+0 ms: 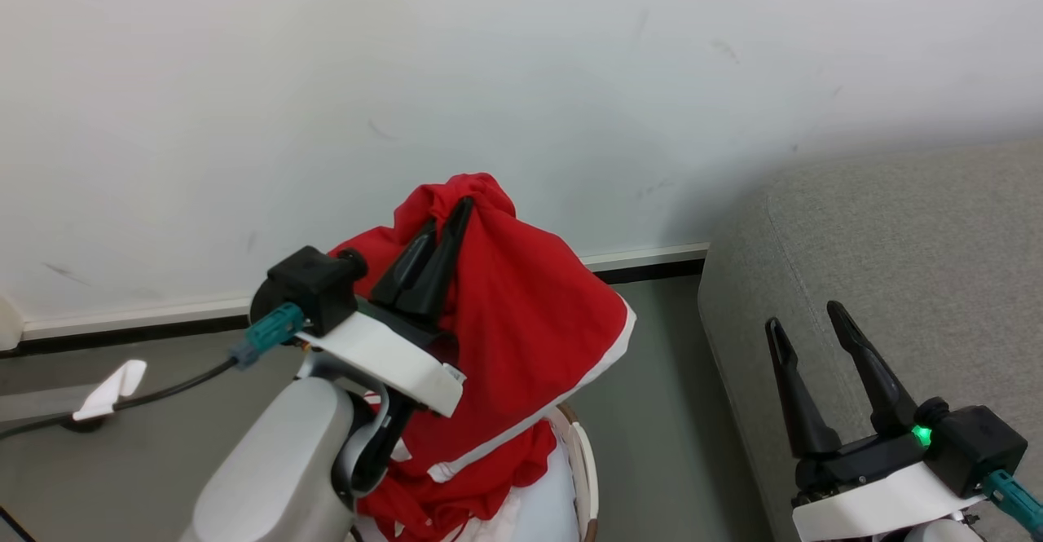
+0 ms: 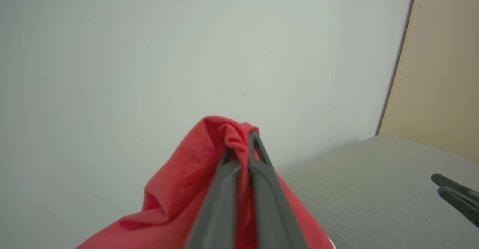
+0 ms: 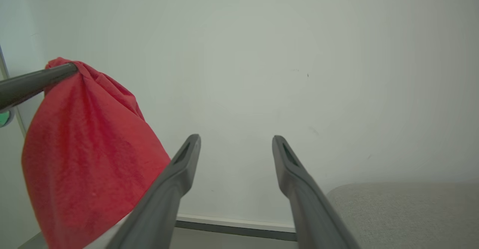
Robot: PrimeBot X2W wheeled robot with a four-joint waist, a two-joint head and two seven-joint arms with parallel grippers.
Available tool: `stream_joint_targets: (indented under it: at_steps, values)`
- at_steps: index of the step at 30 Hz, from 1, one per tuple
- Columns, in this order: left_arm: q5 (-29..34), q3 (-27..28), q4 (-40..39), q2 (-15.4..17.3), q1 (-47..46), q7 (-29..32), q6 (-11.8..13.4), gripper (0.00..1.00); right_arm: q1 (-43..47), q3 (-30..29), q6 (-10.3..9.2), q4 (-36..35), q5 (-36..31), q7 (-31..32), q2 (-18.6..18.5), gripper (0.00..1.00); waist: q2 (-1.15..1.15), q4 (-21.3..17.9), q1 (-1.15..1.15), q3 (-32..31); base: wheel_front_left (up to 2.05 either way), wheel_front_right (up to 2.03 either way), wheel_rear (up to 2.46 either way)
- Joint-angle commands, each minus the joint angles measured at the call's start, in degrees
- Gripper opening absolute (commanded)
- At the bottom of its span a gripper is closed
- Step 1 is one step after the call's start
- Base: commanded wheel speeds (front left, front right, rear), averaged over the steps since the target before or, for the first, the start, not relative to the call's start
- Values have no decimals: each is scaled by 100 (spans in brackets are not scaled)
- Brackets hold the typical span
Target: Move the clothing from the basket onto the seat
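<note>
Basket lowest in the head view, rim just showing, with red cloth heaped inside. Above it, the left gripper is clenched on a bunch of the clothing, which hangs with its white-trimmed hem down near the rim. Right gripper is spread wide and holds nothing, in front of the sofa. No clothing on the visible part of the sofa. Pale wall beyond. Judgement: lift done. Carry and drop remain, then likely another trip.

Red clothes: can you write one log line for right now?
left gripper: shut on red garment, raised above laundry basket | right gripper: open, empty, beside grey sofa | garment not yet on sofa
</note>
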Motion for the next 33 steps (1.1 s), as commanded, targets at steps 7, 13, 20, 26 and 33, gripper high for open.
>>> stream_joint_targets:
  at_steps: [7, 13, 20, 26, 33]
  values:
    - [-40, -56, -84, -17, 15, 34, 3, 0, -50, 563, -12, 196, 293, 5, -220, 100, 0, 45, 1, -35, 0, 0, 0]
    - [-49, -183, -150, -80, -61, 94, -31, 0, -265, 1197, -12, 488, 624, 4, -399, 100, 0, 198, 1, -57, 0, 0, 0]
    - [-67, -430, -164, -212, -88, 184, -108, 0, -806, 1895, -12, 701, 828, 5, -569, 100, 0, 464, 1, -41, 0, 0, 0]
    - [-55, -750, -164, -330, -98, 220, -180, 0, -1400, 2557, -12, 905, 983, 4, -795, 100, 0, 710, 1, -40, 0, 0, 0]
    - [-97, -1167, -98, -443, -48, 240, -266, 0, -2103, 3414, -12, 1240, 1233, 5, -1231, 100, 0, 1015, 1, -73, 0, 0, 0]
